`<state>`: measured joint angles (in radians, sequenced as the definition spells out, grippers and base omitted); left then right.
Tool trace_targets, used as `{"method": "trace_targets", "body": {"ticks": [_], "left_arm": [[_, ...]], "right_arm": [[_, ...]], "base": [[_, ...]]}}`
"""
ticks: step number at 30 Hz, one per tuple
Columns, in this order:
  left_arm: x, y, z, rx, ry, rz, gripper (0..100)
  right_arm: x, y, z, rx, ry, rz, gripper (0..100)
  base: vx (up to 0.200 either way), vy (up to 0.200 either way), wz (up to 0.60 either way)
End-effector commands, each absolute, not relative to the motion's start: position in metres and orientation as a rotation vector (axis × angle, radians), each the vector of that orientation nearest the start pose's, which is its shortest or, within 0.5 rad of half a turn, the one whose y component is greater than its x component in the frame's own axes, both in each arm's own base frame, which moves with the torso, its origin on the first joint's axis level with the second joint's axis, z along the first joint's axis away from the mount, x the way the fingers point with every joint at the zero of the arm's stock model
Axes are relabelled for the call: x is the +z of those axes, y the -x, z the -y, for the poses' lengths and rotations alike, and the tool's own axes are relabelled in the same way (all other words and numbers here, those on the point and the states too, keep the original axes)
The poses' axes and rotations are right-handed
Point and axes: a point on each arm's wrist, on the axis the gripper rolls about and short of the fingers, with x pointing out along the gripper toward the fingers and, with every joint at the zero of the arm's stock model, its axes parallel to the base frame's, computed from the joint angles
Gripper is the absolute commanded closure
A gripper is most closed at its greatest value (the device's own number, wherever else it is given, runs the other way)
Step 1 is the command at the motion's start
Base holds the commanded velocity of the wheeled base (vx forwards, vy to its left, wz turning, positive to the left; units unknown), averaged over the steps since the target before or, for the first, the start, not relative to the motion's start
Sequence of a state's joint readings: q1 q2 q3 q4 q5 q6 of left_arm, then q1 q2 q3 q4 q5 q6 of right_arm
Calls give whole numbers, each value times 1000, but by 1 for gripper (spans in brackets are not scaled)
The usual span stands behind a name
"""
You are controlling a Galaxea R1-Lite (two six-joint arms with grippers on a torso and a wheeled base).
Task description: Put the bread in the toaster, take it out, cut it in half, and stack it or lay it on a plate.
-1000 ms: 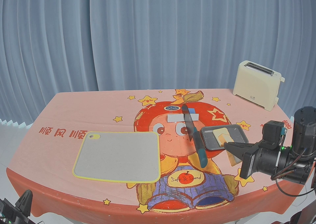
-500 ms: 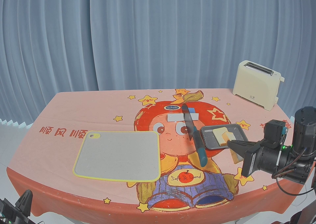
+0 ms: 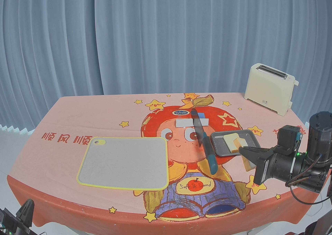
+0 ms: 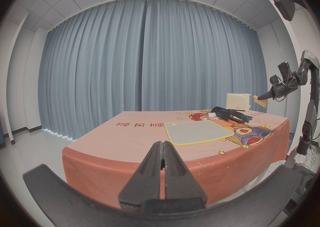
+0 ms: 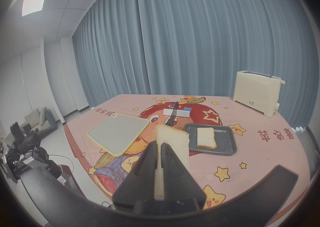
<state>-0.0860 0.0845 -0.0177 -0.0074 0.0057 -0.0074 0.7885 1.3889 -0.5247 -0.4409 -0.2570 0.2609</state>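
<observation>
Slice of bread (image 5: 171, 151) up off the table, pinched on edge in the right gripper (image 5: 158, 145), jaws clamped tight on it, lower right of the head view. Hanging just past the near right corner of the dark tray (image 3: 221, 150), not touching it. Second slice (image 3: 234, 141) lying flat in that tray.

Now the relation that matters: toaster (image 3: 270, 89) up and to the right of the held slice in the head view, near the table's far right edge, well apart from the gripper. Slot on top, long axis running along the toaster's length. Looks like a lift, a carry up-frame and a turn to bring the slice's edge in line with the slot. Right arm plainly nearer. Nothing visible between gripper and toaster, so probably an open path.

Further left: knife (image 3: 205, 142) lying just beside the tray, blade propped on a small white and blue block (image 3: 192, 122). Cutting board (image 3: 124, 163) left of centre, bare. Left gripper (image 4: 163, 151) pressed closed on nothing, low in the lower left corner, off the table.
</observation>
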Motion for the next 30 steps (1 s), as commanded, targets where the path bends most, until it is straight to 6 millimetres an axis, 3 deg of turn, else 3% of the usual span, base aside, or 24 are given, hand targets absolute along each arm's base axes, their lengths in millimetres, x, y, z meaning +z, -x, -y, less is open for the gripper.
{"method": "trace_targets", "body": {"ticks": [1, 7, 11, 16, 21, 30], "left_arm": [[78, 16, -2, -79, 4, -78, 100], [78, 16, -2, -79, 4, -78, 100], [78, 16, -2, -79, 4, -78, 100], [78, 16, -2, -79, 4, -78, 100], [78, 16, -2, -79, 4, -78, 100], [78, 16, -2, -79, 4, -78, 100]], "right_arm": [[170, -152, -144, 469, -32, -432, 100], [172, -156, -137, 438, 9, -420, 100], [172, -171, -127, 369, 31, -405, 100], [181, -181, -126, 341, 20, -388, 100], [176, -200, -123, 292, 70, -402, 100], [165, -233, -138, 270, 96, -447, 100]], "base": [[0, 0, 0], [0, 0, 0], [0, 0, 0], [0, 0, 0], [0, 0, 0], [0, 0, 0]]}}
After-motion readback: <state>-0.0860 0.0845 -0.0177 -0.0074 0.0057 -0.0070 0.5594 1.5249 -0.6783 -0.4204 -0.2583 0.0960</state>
